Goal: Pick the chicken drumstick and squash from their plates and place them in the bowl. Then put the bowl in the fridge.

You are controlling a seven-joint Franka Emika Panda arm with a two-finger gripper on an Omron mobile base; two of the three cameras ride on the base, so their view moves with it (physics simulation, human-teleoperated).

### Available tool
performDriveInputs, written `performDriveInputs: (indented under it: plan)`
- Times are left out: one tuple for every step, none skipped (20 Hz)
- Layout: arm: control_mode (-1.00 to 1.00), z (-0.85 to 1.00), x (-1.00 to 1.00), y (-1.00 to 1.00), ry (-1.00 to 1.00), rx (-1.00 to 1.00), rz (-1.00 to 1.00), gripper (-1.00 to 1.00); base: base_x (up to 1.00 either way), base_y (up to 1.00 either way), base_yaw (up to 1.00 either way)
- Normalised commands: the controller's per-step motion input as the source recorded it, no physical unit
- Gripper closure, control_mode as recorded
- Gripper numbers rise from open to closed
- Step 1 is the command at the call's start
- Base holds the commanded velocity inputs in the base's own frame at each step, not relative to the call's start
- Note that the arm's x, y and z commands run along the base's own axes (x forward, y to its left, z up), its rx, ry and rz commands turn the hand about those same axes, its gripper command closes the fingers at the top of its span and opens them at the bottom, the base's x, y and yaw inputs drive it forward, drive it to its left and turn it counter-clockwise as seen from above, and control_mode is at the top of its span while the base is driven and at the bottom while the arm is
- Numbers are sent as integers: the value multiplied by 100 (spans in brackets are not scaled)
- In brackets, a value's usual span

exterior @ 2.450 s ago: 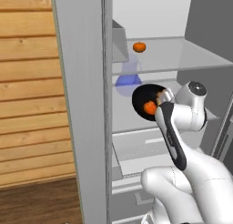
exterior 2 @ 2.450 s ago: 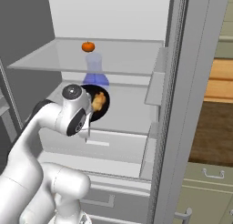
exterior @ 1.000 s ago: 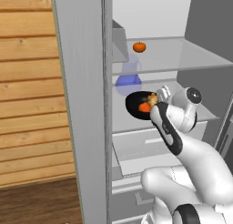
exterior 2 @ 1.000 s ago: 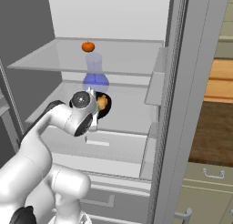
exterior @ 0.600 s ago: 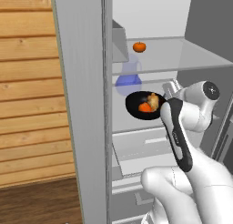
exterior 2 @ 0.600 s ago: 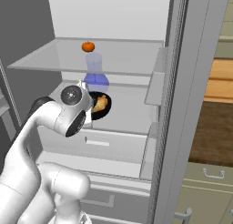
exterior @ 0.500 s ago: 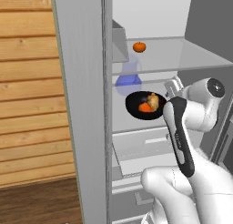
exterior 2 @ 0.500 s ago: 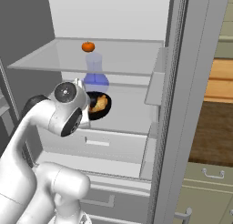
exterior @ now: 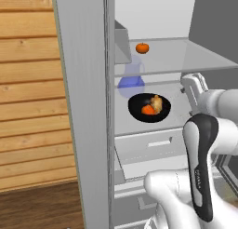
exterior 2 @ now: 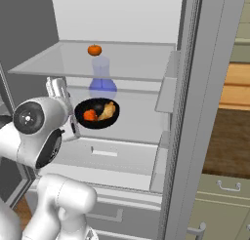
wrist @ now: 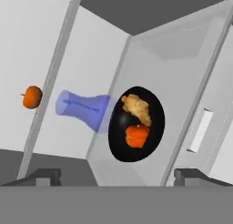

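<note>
Left base view, I see the black bowl (exterior: 149, 108) on the fridge (exterior: 83, 107) middle glass shelf near its front edge, drumstick (exterior: 157, 103) and squash (exterior: 148, 110) inside, blue jug (exterior: 131, 82) behind, right base view, my gripper (exterior 2: 62, 107) beside the bowl's left rim, not touching, hand view, finger tips (wrist: 43, 176) wide apart, holding nothing, orange fruit (wrist: 32, 96) beyond the jug.

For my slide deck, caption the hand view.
Open gripper faces the bowl holding drumstick and squash on a fridge shelf, beside a blue jug.
</note>
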Motion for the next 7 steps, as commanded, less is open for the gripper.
performDriveInputs:
  plan:
    - [-100, 71, -14, 1, 0, 0, 0, -100, 0, 0, 0]
    - [-100, 97, 0, 0, 0, 0, 0, -100, 0, 0, 0]
    - [-100, 100, 0, 0, 0, 0, 0, -100, 0, 0, 0]
    - [-100, 100, 0, -10, 9, 0, 0, -100, 0, 0, 0]
    - [-100, 85, -12, -1, 18, -6, 0, -100, 0, 0, 0]
    - [-100, 94, -8, -2, 36, -8, 0, -100, 0, 0, 0]
    - [-100, 84, -4, 0, 48, -12, 0, -100, 0, 0, 0]
